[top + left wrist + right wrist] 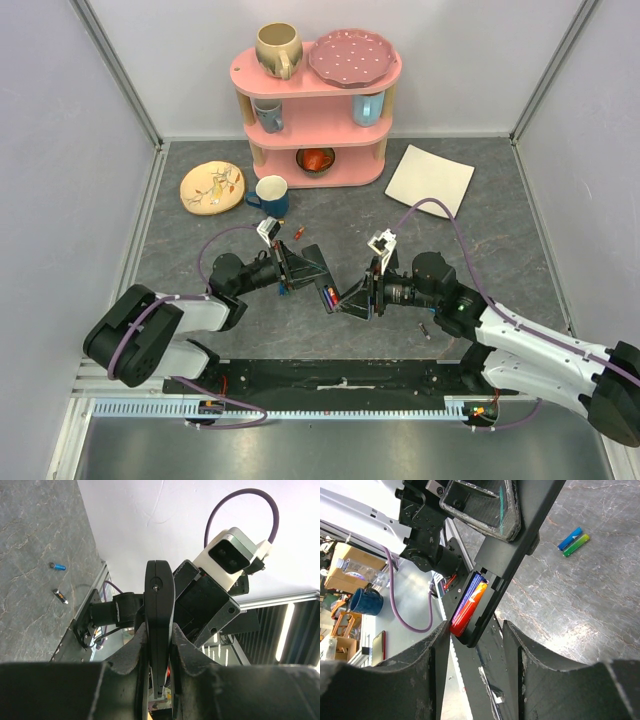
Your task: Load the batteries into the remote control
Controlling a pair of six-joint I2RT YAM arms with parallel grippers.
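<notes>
My left gripper is shut on the remote control, a slim black bar held off the table between the two arms. It shows edge-on between my fingers in the left wrist view. In the right wrist view the remote has its compartment open, with an orange-red and blue battery lying in it. My right gripper is open, with its jaws on either side of the remote's compartment end. It also shows in the top view. Two loose batteries, blue and green, lie on the table.
Another two small batteries lie on the grey table. An orange-red one lies near a blue mug. A pink shelf, a patterned plate and a white square plate stand at the back.
</notes>
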